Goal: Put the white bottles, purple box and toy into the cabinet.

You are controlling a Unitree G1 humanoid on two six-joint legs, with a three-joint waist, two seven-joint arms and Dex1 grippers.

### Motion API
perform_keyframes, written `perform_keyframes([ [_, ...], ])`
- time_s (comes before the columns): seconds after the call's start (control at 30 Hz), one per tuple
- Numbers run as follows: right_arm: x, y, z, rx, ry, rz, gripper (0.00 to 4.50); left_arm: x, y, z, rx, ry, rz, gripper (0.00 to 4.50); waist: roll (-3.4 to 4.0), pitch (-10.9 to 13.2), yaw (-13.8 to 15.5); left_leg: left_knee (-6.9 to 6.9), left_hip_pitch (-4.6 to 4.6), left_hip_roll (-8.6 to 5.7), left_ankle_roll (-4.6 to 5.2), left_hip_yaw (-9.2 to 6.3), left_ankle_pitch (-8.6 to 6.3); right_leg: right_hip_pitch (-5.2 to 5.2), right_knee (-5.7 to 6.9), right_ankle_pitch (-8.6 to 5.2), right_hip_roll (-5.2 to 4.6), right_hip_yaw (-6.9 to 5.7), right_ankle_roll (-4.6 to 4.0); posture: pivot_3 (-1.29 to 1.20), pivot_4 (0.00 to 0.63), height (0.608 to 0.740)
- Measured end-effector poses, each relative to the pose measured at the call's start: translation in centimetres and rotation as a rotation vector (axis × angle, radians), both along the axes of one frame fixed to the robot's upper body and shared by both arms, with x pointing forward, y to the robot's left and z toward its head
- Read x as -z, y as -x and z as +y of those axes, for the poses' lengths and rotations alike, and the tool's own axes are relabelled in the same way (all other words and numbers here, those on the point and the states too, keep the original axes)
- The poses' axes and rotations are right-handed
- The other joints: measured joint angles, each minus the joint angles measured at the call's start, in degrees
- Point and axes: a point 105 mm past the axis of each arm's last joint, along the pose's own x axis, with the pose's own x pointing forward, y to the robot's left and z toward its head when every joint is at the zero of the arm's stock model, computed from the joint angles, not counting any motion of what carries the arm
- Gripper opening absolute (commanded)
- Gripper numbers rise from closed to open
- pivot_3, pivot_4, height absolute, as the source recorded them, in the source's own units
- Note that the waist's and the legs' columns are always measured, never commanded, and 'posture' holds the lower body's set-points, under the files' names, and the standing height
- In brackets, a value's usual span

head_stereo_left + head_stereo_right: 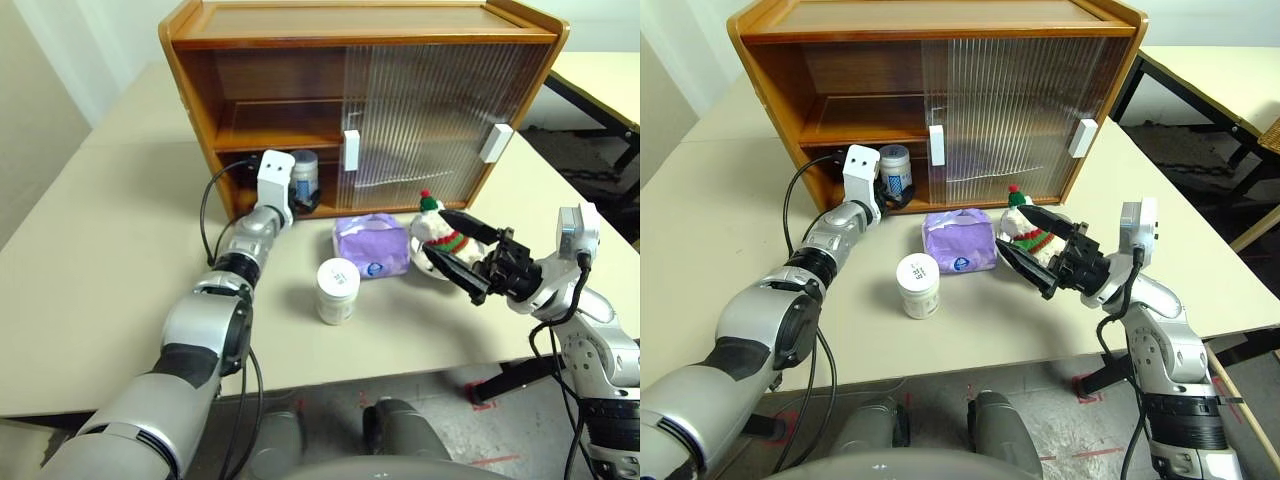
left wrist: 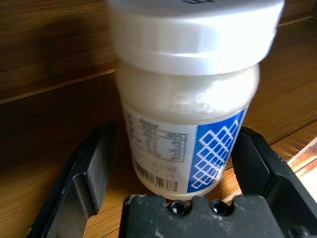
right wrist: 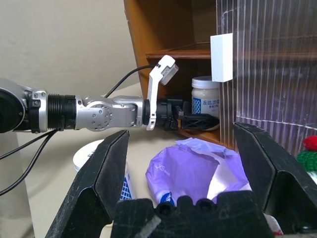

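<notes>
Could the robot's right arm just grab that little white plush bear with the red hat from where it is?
Probably yes. The right gripper is open and right beside the white plush bear, with nothing between them; the lilac tissue pack lies off to the side.

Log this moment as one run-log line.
left gripper: open around bottle in cabinet | right gripper: open, empty | second bottle, purple box, toy: on table

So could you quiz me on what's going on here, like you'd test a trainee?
1. True or false: one white bottle already stands inside the cabinet.
2. Which is nearest the table's front edge? A) purple box B) second white bottle C) toy
3. Fill in: the left claw sits around the bottle with its fingers ____.

Key: 1 true; 2 B; 3 open.
</notes>
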Motion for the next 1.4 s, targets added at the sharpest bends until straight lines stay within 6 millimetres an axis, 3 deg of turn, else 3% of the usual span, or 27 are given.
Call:
perform_keyframes([
  [0.27,0.0,-0.2,0.5,-0.019,-0.013,-0.003,4.5,1.3,1.0,0.9,0.01,0.015,0.001,4.49,-0.01,0.0,0.3,0.01,0.02,0.0,0.01,-0.01,0.0,0.0,0.05,0.02,0.0,0.01,-0.03,0.06,0.0,0.74],
  [0.57,0.2,-0.6,0.9,-0.037,-0.022,0.0,4.5,0.7,2.2,1.9,0.032,0.06,-0.051,4.49,-0.02,-0.1,0.4,0.03,0.04,0.02,0.01,-0.02,0.01,0.0,0.11,0.05,-0.02,0.03,-0.04,0.08,0.0,0.74],
  [0.67,0.5,-0.6,0.8,-0.038,-0.023,0.007,4.5,0.4,2.8,2.2,0.027,0.065,-0.067,3.88,-0.03,-0.1,0.5,0.03,0.04,0.03,0.01,-0.04,0.01,0.0,0.13,0.06,-0.02,0.02,-0.06,0.08,0.0,0.74],
  [0.83,0.8,-0.6,1.1,-0.051,-0.02,0.005,4.5,-1.5,2.6,2.6,0.013,0.075,-0.105,1.9,-0.02,-0.1,0.6,0.03,0.15,0.01,0.04,-0.04,0.02,0.12,0.14,0.11,-0.03,0.02,-0.05,0.08,0.0,0.74],
  [1.0,1.2,-0.7,1.2,-0.051,-0.023,0.01,4.5,-1.2,2.7,2.8,-0.002,0.077,-0.083,0.04,-0.03,-0.1,0.5,0.03,0.17,0.01,0.07,-0.04,0.04,0.14,0.13,0.12,-0.03,0.03,-0.04,0.08,0.0,0.74],
  [1.4,1.1,-0.8,1.2,-0.047,-0.023,-0.004,4.5,-1.1,1.1,3.0,-0.069,0.051,-0.052,0.04,-0.03,-0.1,0.5,0.04,0.16,-0.05,0.07,-0.05,0.04,0.14,0.12,0.13,-0.04,0.03,-0.03,0.04,0.0,0.74],
])
